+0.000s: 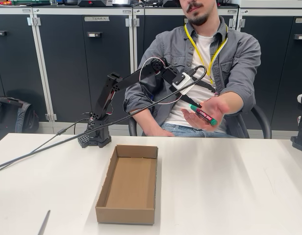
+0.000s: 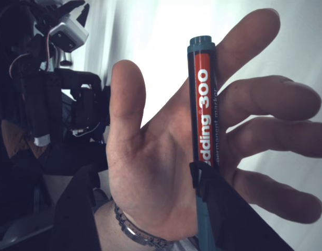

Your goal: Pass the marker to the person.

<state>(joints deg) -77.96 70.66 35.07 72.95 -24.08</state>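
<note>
The black robot arm [image 1: 122, 83] stands bent at the elbow and reaches out to the right in the fixed view. Its black two-finger gripper [image 1: 190, 104] points down and is open at the thick green-and-red marker [image 1: 204, 115]. Right under the gripper, the person's open hand [image 1: 212, 111] lies palm up, fingers spread. In the wrist view the marker rests along the palm [image 2: 150, 157].

The fixed view faces me from across the table [image 1: 229, 186], fairly near, looking toward the cabinets [image 1: 67, 63]. My wrist view looks close along my gripper [image 2: 203, 178]; both views share the person's open hand [image 1: 210, 111].
</note>
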